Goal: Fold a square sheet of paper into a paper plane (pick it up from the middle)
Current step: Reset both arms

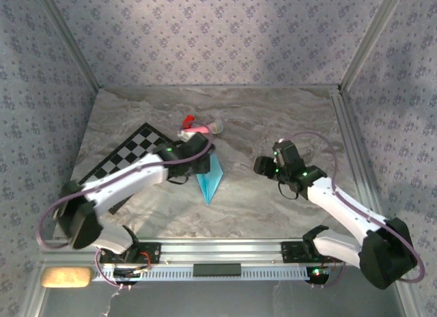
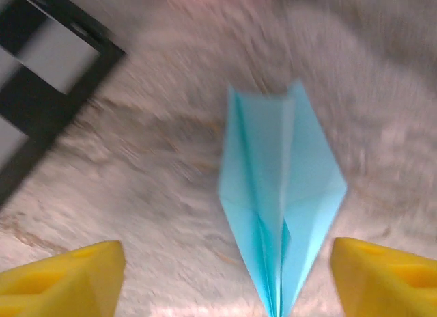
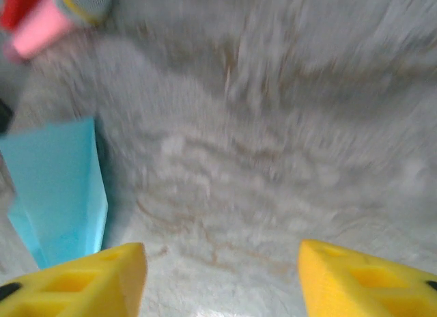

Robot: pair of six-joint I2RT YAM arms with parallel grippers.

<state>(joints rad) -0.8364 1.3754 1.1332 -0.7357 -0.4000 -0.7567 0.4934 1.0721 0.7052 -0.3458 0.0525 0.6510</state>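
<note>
Paper plane [image 2: 281, 194] flat below spread left claw [image 2: 224, 279]

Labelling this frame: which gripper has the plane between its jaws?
Left gripper: the paper plane lies between its open jaws; the right gripper has it off to one side.

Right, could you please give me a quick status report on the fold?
Left pincer open, over paper plane. Right pincer open, empty. Plane folded, lying free. Checkered mat and pink stick toy clear of it.
</note>
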